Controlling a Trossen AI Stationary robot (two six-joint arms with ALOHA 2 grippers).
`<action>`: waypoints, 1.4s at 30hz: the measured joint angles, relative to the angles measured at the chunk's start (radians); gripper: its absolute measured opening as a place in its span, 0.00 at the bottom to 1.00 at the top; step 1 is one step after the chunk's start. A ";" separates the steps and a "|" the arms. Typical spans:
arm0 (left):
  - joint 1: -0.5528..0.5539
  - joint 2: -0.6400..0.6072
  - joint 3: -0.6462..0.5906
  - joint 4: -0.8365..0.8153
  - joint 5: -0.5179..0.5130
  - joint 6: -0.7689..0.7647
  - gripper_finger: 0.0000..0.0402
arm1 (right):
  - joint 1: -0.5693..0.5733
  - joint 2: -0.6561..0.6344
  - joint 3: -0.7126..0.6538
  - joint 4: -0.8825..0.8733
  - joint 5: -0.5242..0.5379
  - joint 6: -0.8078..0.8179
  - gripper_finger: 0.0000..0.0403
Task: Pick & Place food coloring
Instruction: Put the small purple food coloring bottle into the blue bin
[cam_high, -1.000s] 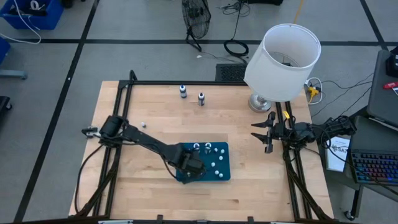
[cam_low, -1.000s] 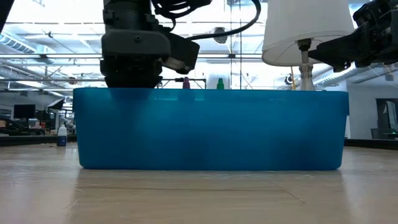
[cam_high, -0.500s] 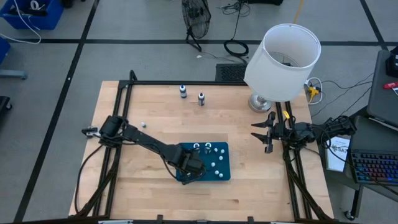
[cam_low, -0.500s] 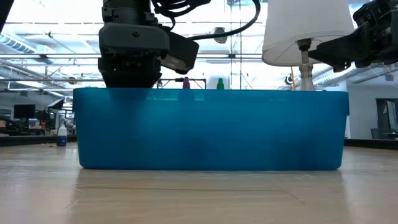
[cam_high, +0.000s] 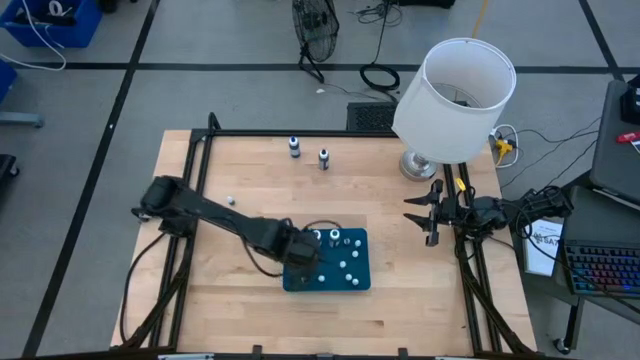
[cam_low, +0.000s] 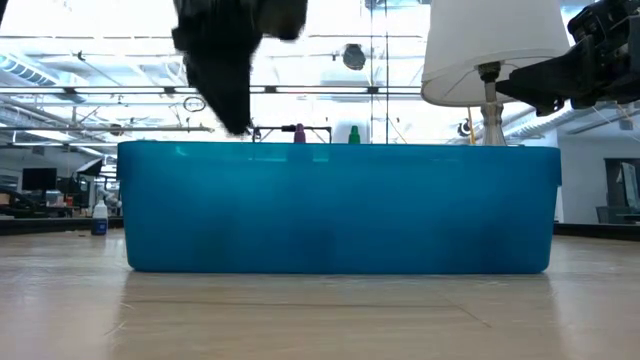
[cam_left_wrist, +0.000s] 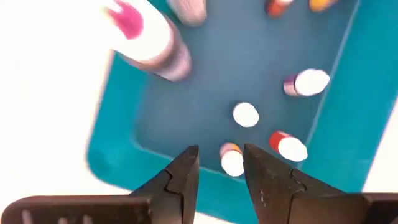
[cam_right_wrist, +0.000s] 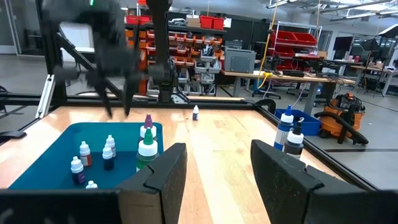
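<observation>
Above the near-left corner of the blue tray (cam_high: 362, 262), the left gripper (cam_left_wrist: 219, 169) hangs empty with jaws apart, a food coloring bottle (cam_left_wrist: 231, 159) apparently just released inside; next probably fetching the two bottles (cam_high: 308, 152) beyond the tray.

Setting: workshop or robotics lab. Evidence: red parts-bin racks (cam_right_wrist: 297, 38) on shelving, workbench (cam_right_wrist: 283, 76) with cabling, orange shop vacuum (cam_right_wrist: 346, 112), concrete floor taped in black lines (cam_high: 250, 66), floor fan (cam_high: 315, 25), exposed ceiling trusses.

Left gripper (cam_high: 303, 252) over blue tray (cam_high: 358, 281) left edge; food coloring (cam_high: 340, 265) bottles inside.
</observation>
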 joint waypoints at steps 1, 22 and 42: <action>0.000 -0.027 0.000 -0.009 -0.022 0.000 0.32 | 0.000 0.000 0.000 0.000 0.000 0.000 0.41; 0.352 -0.604 -0.497 -0.231 -0.104 -0.273 0.32 | 0.000 0.000 0.000 0.000 0.000 0.000 0.41; 0.748 -0.723 -0.771 -0.027 0.071 -0.121 0.32 | 0.000 0.000 0.000 0.000 0.000 0.000 0.41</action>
